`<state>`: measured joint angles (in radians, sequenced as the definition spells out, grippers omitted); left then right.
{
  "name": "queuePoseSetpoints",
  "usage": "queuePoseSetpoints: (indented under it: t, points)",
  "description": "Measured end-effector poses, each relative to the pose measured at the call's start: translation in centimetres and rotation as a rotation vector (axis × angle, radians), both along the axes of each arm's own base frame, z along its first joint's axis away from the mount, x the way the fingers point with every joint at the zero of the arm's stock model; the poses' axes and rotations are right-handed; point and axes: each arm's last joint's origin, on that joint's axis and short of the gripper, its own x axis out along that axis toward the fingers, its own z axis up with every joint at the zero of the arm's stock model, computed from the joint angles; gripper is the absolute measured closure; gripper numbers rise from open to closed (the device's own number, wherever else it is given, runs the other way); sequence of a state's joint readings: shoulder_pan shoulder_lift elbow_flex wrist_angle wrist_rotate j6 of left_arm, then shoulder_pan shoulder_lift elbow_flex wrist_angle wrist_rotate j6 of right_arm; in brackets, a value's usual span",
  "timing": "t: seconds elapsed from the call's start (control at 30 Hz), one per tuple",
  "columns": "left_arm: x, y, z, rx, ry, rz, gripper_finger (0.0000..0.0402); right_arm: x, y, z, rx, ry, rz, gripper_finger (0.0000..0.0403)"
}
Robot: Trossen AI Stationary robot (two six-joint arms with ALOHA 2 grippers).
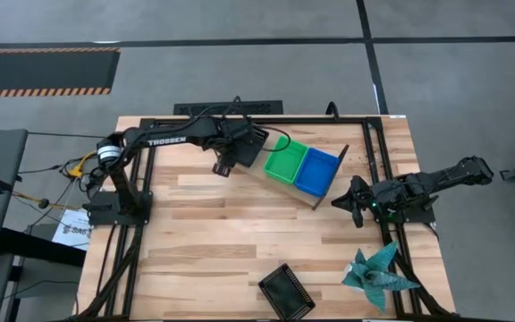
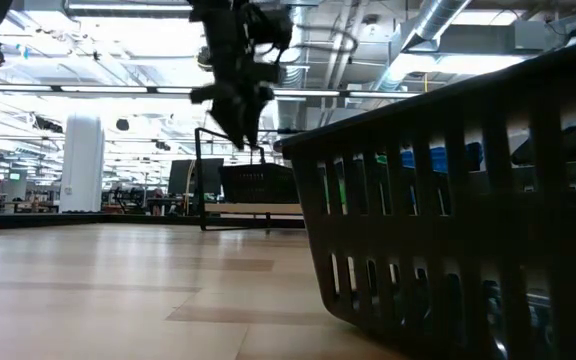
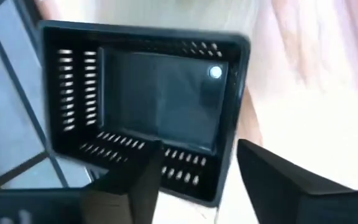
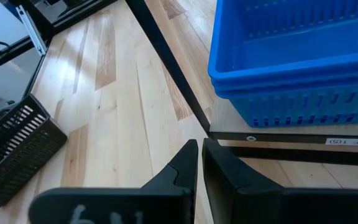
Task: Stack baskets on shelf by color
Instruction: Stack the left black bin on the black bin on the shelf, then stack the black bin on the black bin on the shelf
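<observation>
Left gripper, jaws spread astride black basket wall on shelf; I judged: lift straight clear. Right jaws pressed together, idle.

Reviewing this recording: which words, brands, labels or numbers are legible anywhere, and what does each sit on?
"TROSSEN": white letters on the dark left arm, high view.
White label on the thin black wire shelf frame, right wrist view: too small to read.
White marks on the right arm's own dark wrist body: cut off, unreadable.

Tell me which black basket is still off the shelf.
The black basket alone at the table's near edge, beside the teal star. The other black basket sits at the shelf end, next to the green stack, under the left tool.
</observation>
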<state>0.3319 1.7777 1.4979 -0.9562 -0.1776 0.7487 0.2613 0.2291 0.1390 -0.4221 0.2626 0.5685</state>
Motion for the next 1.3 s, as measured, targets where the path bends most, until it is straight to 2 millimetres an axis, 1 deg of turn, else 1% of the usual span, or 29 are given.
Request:
queuePoseSetpoints:
  t: [0.1, 0.17, 0.27, 0.37, 0.47, 0.6, 0.73, 0.8, 0.93, 1.0, 1.07, 1.1, 1.17, 1.23, 1.3]
  points:
    - [0.4, -0.8, 1.9, -0.015, -0.038, 0.076, 0.0179, 0.0, 0.0, 0.0, 0.006, 0.0, -0.003, 0.0352]
    - [0.6, -1.7, 3.0, -0.062, -0.061, 0.112, 0.0171, 0.0, 0.0, 0.0, 0.006, 0.0, -0.003, 0.0352]
    - [1.3, -3.4, 4.0, -0.212, -0.146, 0.171, 0.0169, 0.0, 0.0, 0.0, 0.007, -0.001, -0.003, 0.0352]
    - [2.1, -6.1, 4.1, -0.406, -0.19, 0.185, 0.0171, 0.0, 0.0, 0.0, 0.007, -0.001, -0.003, 0.0352]
    - [2.7, -9.8, 3.8, -0.48, -0.189, 0.189, 0.0172, 0.0, 0.0, 0.0, 0.008, -0.001, -0.004, 0.0352]
    - [3.1, -15.4, 3.6, -0.452, -0.207, 0.182, 0.0172, 0.0, 0.0, 0.0, 0.009, -0.001, -0.004, 0.0352]
    - [3.2, -20.8, 4.2, -0.391, -0.338, 0.147, 0.0172, 0.0, 0.0, 0.0, 0.009, -0.001, -0.004, 0.0352]
    - [3.1, -23.4, 4.6, -0.385, -0.43, 0.127, 0.0172, 0.0, 0.0, 0.0, 0.009, -0.001, -0.004, 0.0352]
    - [3.2, -28.0, 5.1, -0.398, -0.593, 0.058, 0.0172, 0.0, 0.0, 0.0, 0.01, -0.001, -0.002, 0.0352]
    - [2.9, -30.0, 4.5, -0.382, -0.593, -0.042, 0.0172, 0.0, 0.0, 0.0, 0.01, -0.002, -0.002, 0.0352]
    - [3.4, -32.1, 4.1, -0.393, -0.648, -0.146, 0.0172, 0.0, 0.0, 0.0, 0.01, -0.001, -0.001, 0.0352]
    - [3.5, -33.0, 3.5, -0.387, -0.655, -0.184, 0.0172, 0.0, 0.0, 0.0, 0.011, -0.005, -0.001, 0.0352]
    - [4.5, -34.6, 2.4, -0.392, -0.72, -0.243, 0.0172, 0.0, 0.0, 0.0, 0.009, 0.002, -0.001, 0.0352]
    - [5.4, -35.6, 1.1, -0.382, -0.754, -0.292, 0.0172, 0.1, 0.0, 0.0, 0.009, 0.004, -0.001, 0.0352]
    - [6.2, -36.1, -0.5, -0.353, -0.742, -0.328, 0.0172, 0.1, 0.0, -0.1, 0.01, 0.011, 0.0, 0.0352]
